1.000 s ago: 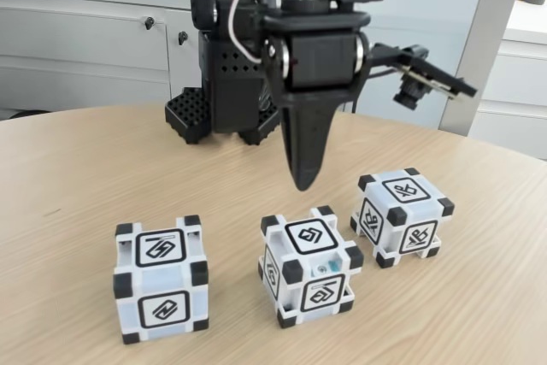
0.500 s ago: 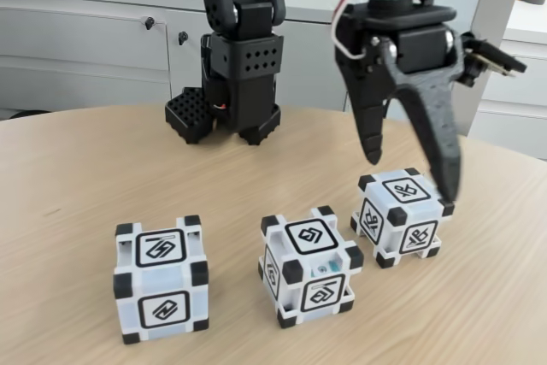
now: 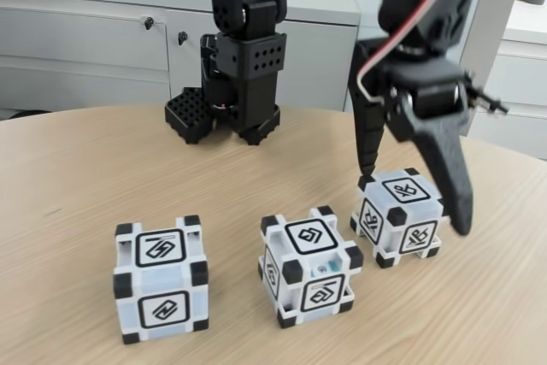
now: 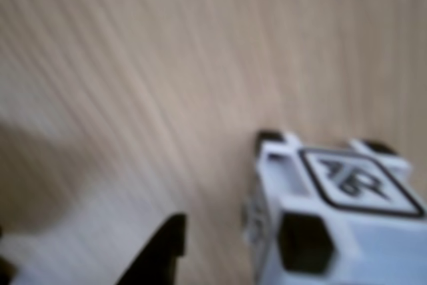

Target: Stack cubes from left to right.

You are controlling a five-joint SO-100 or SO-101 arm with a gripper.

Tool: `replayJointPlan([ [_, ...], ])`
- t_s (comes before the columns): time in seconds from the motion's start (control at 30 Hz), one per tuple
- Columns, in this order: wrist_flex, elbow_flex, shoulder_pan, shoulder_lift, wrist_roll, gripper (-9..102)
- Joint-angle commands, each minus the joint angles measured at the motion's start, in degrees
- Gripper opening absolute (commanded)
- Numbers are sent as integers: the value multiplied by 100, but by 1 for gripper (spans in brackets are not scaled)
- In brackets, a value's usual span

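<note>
Three alike white cubes with black corners and square glyphs sit on the wooden table: a left cube (image 3: pixel 161 279), a middle cube (image 3: pixel 309 264) and a right cube (image 3: pixel 401 215). My gripper (image 3: pixel 415 201) is open and straddles the right cube, one finger (image 3: pixel 367 138) behind its left side and the other finger (image 3: pixel 450 173) at its right side. The jaws stand clear of the cube's faces. The wrist view is blurred: the right cube (image 4: pixel 333 218) lies at the lower right, and one dark fingertip (image 4: pixel 159 251) shows at the bottom, left of the cube.
The round wooden table (image 3: pixel 77 177) carries the arm's black base (image 3: pixel 226 91) at the back centre. Grey cabinets (image 3: pixel 85 40) stand behind the table. Bare tabletop lies left of the cubes and in front of them.
The gripper swung from above the middle cube to the right, opened, and has come down so its fingers flank the right cube. The cubes have not moved.
</note>
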Motion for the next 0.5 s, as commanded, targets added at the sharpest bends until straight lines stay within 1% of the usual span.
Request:
replayJointPlan([
  [0.0, -62, -255, 18, -149, 44, 51],
  [0.07, -62, -255, 18, -202, 62, 51],
  [0.13, -62, -264, 26, -220, 70, 48],
  [0.3, -70, -264, 26, -220, 44, 25],
  [0.47, -70, -255, 26, -105, -79, 5],
])
